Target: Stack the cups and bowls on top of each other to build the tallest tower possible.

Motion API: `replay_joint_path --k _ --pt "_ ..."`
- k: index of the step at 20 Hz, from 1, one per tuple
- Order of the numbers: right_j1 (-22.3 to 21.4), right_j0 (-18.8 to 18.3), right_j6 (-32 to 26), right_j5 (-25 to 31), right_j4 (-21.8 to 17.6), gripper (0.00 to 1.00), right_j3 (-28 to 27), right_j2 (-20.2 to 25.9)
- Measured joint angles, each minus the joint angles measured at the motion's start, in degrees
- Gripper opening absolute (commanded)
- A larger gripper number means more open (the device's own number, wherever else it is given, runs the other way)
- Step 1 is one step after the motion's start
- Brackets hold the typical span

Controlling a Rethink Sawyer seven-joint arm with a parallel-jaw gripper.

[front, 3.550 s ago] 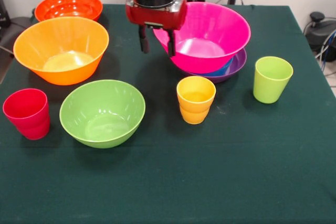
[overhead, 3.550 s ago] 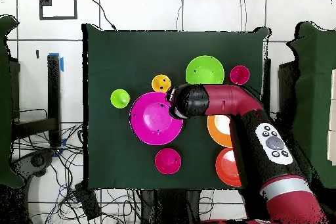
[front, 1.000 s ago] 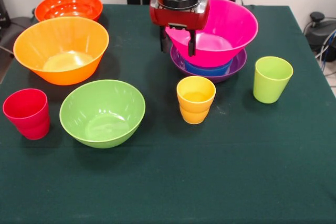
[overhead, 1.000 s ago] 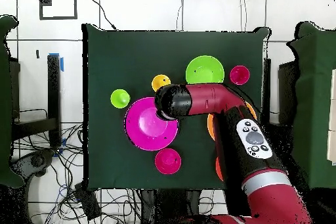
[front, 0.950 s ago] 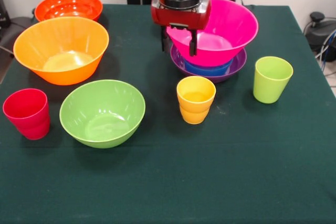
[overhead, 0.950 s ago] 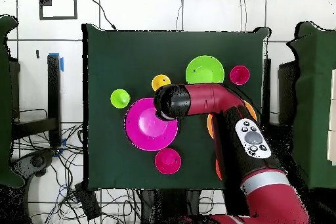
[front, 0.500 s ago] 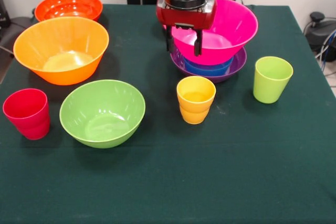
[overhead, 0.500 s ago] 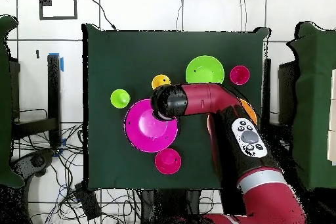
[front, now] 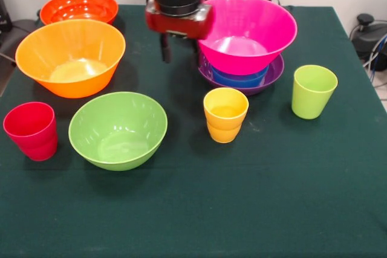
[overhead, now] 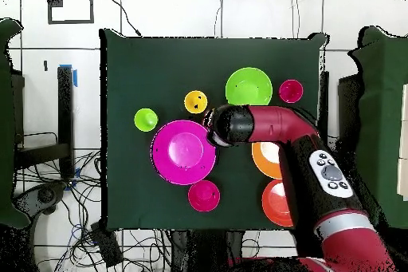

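Nearest stood the lime green bowl point(front: 118, 130), red cup point(front: 31, 130), yellow cup point(front: 225, 114) and green cup point(front: 314, 91). Behind them the tower point(front: 245, 46) held a glossy pink bowl over blue and purple ones, mostly hidden. Beside it hung the gripper point(front: 177, 49), empty; only one finger showed clearly, so its opening was probably unreadable.

The red and black arm descends from twelve o'clock; its hand point(front: 178, 49) hangs spread, holding nothing.
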Motion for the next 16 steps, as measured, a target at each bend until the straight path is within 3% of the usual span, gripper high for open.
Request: replay_joint_path --k 8,15,16 --pt "1.5 -4.6 0.0 0.0 0.0 1.0 -0.6 0.1" --pt "-1.3 -6.8 0.0 -0.9 0.0 1.0 3.4 0.1" --pt "-3.2 -7.3 0.0 -1.9 0.0 1.0 6.1 0.1"
